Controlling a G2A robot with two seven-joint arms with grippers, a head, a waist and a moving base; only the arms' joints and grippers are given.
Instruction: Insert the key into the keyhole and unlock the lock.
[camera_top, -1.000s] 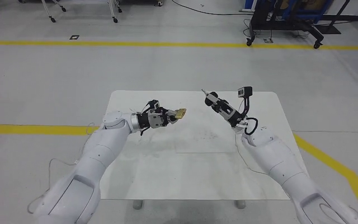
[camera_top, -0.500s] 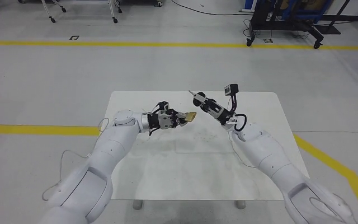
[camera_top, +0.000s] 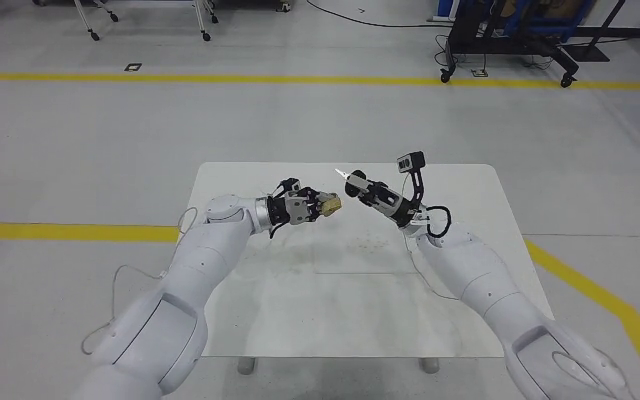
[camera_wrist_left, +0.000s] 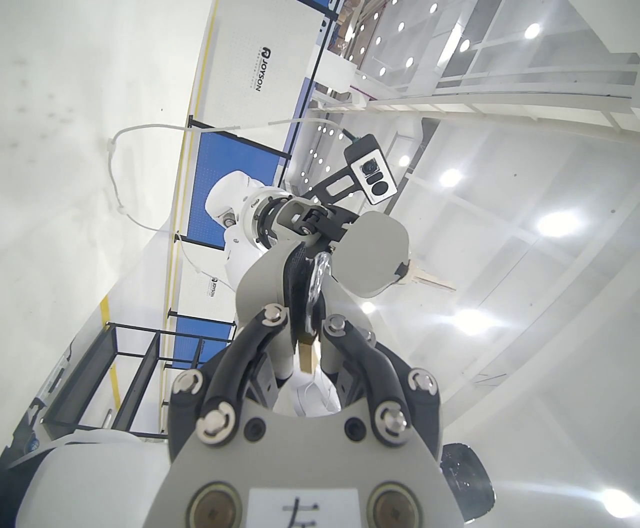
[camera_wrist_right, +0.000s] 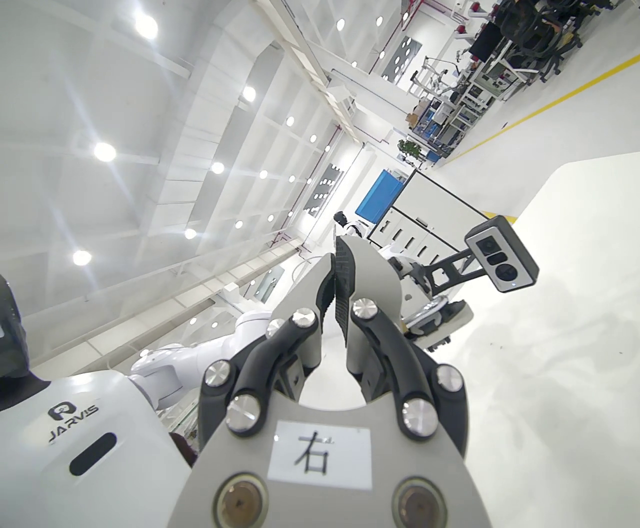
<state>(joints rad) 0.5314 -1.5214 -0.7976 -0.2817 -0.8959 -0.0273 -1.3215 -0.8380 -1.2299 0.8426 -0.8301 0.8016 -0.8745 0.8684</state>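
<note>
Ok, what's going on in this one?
The left pincer holds a brass lock in the air above the table. The right pincer grips the key, with the blade sticking out past its fingertips. Key and lock are close together but apart, and the key is not yet in the keyhole.

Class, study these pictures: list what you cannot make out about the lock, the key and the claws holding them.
- Keyhole: in the top view the lock is too small; in the left wrist view the left claw covers most of its body.
- Head of the key: left wrist view, buried in the right claw.
- Its teeth: top view, too small.
</note>
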